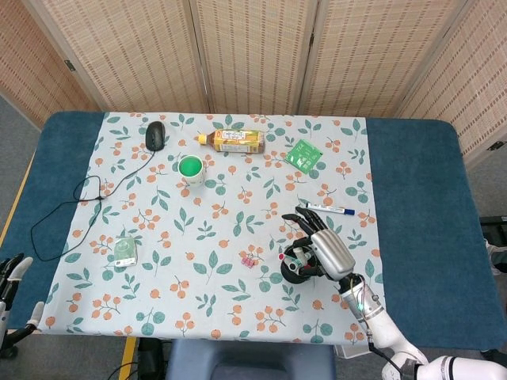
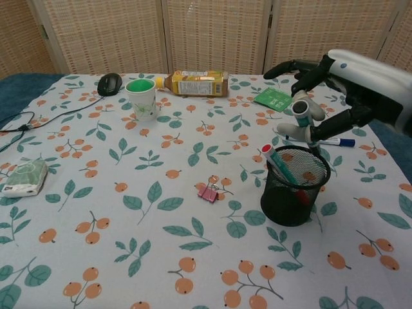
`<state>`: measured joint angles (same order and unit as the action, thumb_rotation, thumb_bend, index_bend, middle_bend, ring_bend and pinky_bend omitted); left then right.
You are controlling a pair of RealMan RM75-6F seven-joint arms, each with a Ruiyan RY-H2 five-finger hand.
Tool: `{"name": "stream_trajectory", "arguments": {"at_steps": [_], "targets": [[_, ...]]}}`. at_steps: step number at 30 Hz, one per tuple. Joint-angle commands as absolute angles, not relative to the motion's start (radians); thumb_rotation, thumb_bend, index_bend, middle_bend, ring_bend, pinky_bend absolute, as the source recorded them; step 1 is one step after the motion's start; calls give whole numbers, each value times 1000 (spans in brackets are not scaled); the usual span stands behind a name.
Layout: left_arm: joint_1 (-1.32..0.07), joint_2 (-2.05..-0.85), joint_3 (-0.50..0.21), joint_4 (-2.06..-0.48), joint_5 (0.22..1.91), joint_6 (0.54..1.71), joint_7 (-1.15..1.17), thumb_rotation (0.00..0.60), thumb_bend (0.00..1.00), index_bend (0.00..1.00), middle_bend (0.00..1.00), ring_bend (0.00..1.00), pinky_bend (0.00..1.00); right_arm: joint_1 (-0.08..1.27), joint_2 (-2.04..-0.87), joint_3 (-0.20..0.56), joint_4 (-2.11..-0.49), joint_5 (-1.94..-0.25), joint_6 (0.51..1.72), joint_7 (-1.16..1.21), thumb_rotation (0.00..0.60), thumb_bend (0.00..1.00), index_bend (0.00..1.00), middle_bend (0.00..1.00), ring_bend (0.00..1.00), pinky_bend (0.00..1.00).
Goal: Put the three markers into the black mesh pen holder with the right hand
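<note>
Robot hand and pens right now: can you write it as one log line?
right robot hand: holds second marker over pen holder | one marker inside | one marker on table | left robot hand: idle
</note>
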<state>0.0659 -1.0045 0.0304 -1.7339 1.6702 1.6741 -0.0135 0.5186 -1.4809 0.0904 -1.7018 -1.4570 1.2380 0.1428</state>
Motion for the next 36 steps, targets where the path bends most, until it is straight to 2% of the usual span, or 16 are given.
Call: {"name": "stream_trajectory", "arguments": {"at_steps": [1,7,14,16,17,20,22,24,31,36], "targets": [[67,-1005,31,-1735,1672,1675,-12,600,448,0,74,51,223,507,-1507,81,-1648,-1459,1231,210,600,301,666,147,0,0],[69,-1000,30,-1732,1671,1681,-23,600,448,0,74,51,223,510,-1563,87,-1545,-1472,1215,333,600,302,666,153,0,0],[71,-996,27,-1729,1667,1687,-32,600,448,0,74,51,223,515,-1579,83,-1513,-1487,1198,345,600,294,665,147,0,0],[71,-997,26,-1728,1666,1686,-30,600,448,0,74,51,223,511,-1568,71,-1512,-1495,1192,359,600,260,575,110,0,0],[70,-998,26,-1729,1666,1685,-30,600,448,0,74,51,223,509,-1562,67,-1511,-1496,1189,362,600,239,495,85,0,0],[68,-1001,26,-1729,1665,1679,-24,600,448,0,74,51,223,504,-1540,62,-1517,-1495,1183,346,600,161,155,6,0,0],[67,-1002,27,-1730,1664,1675,-20,600,448,0,74,51,223,501,-1525,68,-1529,-1490,1186,337,600,133,44,0,0,0],[66,-1003,26,-1731,1662,1673,-18,600,448,0,74,51,223,499,-1507,71,-1541,-1487,1185,324,600,116,2,0,0,0],[65,-1003,23,-1731,1657,1672,-21,600,448,0,74,51,223,501,-1396,91,-1631,-1455,1159,244,600,95,0,0,0,0],[66,-1002,23,-1731,1658,1675,-24,600,448,0,74,51,223,501,-1270,144,-1699,-1396,1157,171,600,121,1,0,0,0]]}}
